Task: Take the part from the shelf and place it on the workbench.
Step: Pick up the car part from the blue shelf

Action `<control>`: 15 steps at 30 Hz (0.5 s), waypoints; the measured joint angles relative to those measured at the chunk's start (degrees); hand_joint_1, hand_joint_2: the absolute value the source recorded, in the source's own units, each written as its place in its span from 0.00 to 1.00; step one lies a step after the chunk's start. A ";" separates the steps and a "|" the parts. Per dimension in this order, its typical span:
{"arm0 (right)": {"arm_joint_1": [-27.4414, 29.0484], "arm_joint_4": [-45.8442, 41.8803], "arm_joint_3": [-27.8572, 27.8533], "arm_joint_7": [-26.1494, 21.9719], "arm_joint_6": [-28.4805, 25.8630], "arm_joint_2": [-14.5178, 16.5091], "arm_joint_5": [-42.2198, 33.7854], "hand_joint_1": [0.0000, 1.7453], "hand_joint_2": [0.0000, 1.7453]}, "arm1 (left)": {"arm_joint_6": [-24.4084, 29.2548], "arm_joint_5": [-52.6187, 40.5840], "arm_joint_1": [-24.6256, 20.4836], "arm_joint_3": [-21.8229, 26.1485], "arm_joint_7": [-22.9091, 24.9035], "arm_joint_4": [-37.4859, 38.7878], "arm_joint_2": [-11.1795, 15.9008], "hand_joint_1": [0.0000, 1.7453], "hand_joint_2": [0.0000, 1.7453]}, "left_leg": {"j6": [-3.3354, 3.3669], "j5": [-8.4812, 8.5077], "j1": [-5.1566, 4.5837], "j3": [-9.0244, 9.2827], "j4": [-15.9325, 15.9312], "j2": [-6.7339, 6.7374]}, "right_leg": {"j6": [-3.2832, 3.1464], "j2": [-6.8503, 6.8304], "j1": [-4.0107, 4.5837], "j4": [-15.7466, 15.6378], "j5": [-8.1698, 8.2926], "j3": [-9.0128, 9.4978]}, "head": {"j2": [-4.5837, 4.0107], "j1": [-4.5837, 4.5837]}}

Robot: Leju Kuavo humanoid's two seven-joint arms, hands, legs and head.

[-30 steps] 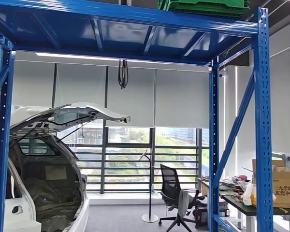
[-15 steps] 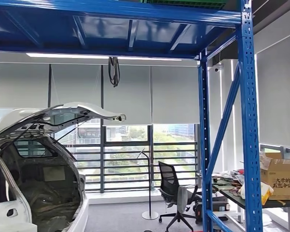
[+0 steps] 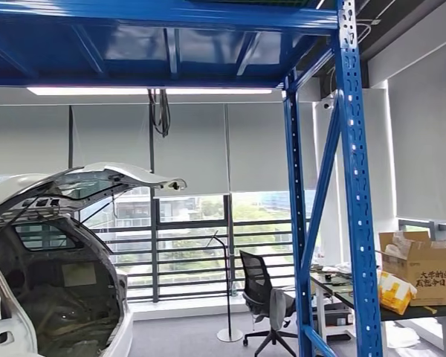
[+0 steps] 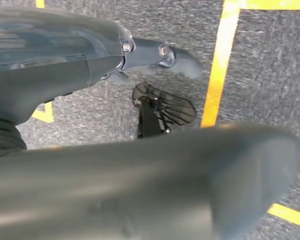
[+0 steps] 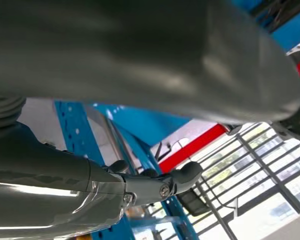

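Note:
The blue steel shelf (image 3: pixel 352 186) stands close in front of me, its top deck overhead and its upright post to the right. Beyond the post is the dark-topped workbench (image 3: pixel 414 314). My left hand (image 4: pixel 103 65) hangs over grey carpet with its fingers (image 4: pixel 178 55) stretched out and its thumb (image 4: pixel 160 185) apart from them, nothing between. My right hand (image 5: pixel 133 187) is raised beside the blue shelf frame (image 5: pixel 71 130). Its fingers (image 5: pixel 182 177) are extended and hold nothing.
A cardboard box (image 3: pixel 425 264) and a yellow package (image 3: pixel 395 291) lie on the workbench. A white car (image 3: pixel 52 282) with its hatch raised stands at the left, and an office chair (image 3: pixel 262 297) in the middle by the windows. Yellow lines (image 4: pixel 216 65) mark the carpet.
The whole picture has shifted left, so the camera has turned to the right. The green crate on top of the shelf has left the picture's upper edge.

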 joint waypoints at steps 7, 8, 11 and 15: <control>-0.12 0.08 0.27 -0.03 -0.03 0.02 -0.02 0.00 0.00 | 0.00 -0.04 0.08 0.08 0.00 0.06 -0.09 0.00 0.00 | -0.15 -0.07 0.07 -0.06 -0.07 0.00 | -0.46 -0.03 0.06 0.38 -0.26 -0.33 | 0.02 0.02; -0.15 0.07 0.26 -0.03 -0.04 0.02 -0.02 0.00 0.00 | -0.02 -0.04 0.06 0.10 0.00 0.07 -0.14 0.00 0.00 | -0.11 -0.29 0.13 -0.19 0.27 0.15 | -0.68 -0.03 0.15 0.39 -0.35 -0.30 | 0.01 0.02; -0.34 0.18 0.35 -0.11 -0.12 -0.09 -0.04 0.00 0.00 | -0.13 -0.13 -0.13 0.20 -0.04 0.11 -0.34 0.00 0.00 | 1.79 -1.18 -1.00 -5.82 7.79 1.14 | -1.93 -0.29 1.35 0.35 -1.27 0.65 | -0.01 0.02; -0.32 0.57 0.80 -0.28 -0.20 -0.15 -0.09 0.00 0.00 | -0.24 -0.56 -0.16 0.50 -0.19 0.13 -0.42 0.00 0.00 | 5.76 5.68 -4.37 -11.05 7.29 1.48 | -2.70 -0.39 3.01 0.03 -3.31 3.04 | 0.01 0.03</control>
